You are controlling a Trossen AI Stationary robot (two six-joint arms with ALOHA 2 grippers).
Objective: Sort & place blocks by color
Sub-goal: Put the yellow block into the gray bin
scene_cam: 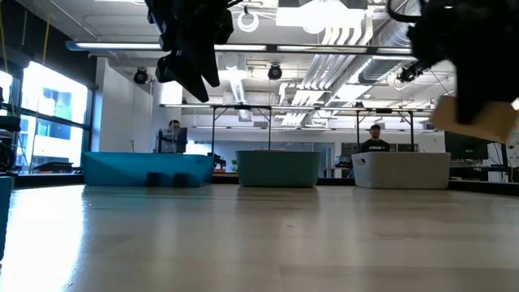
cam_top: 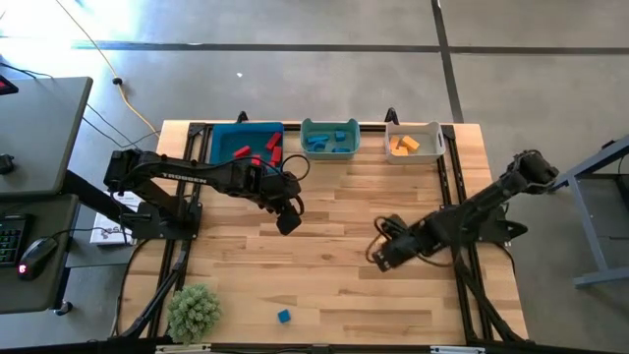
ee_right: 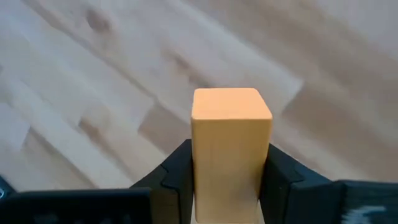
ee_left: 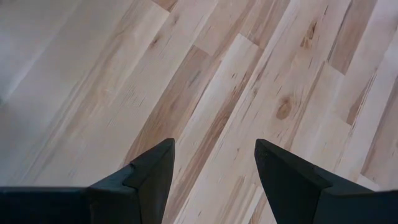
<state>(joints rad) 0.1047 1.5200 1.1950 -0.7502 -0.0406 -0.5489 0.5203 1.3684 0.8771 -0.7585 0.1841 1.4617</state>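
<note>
You've got red blocks (cam_top: 259,152) piled in the blue bin (cam_top: 221,138), blue blocks (cam_top: 327,140) in the teal bin (cam_top: 329,125), orange blocks (cam_top: 404,145) in the white-grey bin (cam_top: 421,128). One orange bar (ee_right: 230,149) sits upright, clamped in the right gripper (ee_right: 227,180) above the tabletop. One small blue cube (cam_top: 283,316) lies alone near your front table edge
</note>
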